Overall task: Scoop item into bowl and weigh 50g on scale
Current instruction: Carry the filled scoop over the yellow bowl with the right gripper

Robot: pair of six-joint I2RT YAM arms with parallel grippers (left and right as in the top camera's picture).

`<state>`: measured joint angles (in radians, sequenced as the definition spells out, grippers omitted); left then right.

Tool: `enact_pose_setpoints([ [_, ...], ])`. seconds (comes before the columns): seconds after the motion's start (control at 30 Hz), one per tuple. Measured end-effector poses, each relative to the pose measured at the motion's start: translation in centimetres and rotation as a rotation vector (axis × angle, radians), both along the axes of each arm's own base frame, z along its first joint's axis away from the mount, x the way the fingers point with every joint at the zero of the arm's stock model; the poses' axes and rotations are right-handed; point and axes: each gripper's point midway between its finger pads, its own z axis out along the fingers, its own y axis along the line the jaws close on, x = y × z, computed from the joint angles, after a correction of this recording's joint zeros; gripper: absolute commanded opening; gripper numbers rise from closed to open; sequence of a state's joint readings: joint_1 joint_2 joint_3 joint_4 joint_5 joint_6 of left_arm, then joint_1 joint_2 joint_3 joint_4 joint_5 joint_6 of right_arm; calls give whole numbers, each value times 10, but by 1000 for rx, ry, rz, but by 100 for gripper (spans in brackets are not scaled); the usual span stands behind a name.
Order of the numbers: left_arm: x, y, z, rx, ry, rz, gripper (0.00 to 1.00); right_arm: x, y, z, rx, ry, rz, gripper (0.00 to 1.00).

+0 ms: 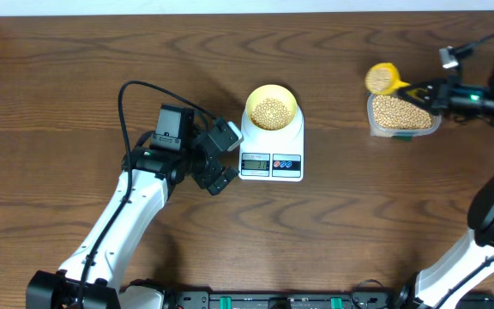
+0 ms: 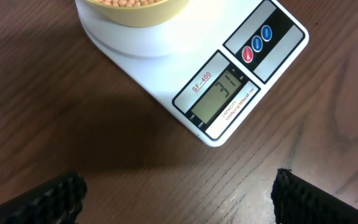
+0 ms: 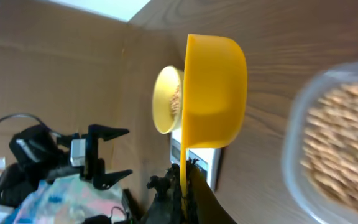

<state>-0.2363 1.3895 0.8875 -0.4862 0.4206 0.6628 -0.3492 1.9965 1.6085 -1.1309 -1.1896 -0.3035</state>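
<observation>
light, hard beans (image 1: 270, 112) roll freely: some fill the bowl (image 1: 250, 103) on the scale (image 1: 298, 142), more the container (image 1: 401, 114). closed right hand (image 1: 420, 91) grips the scoop (image 1: 381, 78) by its thin handle, the best hold; left hand (image 1: 230, 159) gapes, empty.

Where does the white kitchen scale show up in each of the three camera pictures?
Overhead: the scale sits near the middle of the table.
Left wrist: the scale fills the upper centre, turned diagonally, with its display in plain view.
Right wrist: the scale is at lower centre, mostly hidden behind the yellow scoop.
Shared landmark: the pale yellow bowl of beans on the scale's platform.
</observation>
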Motion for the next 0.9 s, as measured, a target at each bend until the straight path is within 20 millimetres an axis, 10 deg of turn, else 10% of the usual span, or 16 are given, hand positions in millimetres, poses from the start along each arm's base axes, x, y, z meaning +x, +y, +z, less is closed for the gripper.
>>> enact_pose_setpoints([
  [0.5,0,0,0,0,0,0,98,10,118,11,45,-24,205,1],
  [0.9,0,0,0,0,0,0,98,-5,167,-1,-16,39,285,1],
])
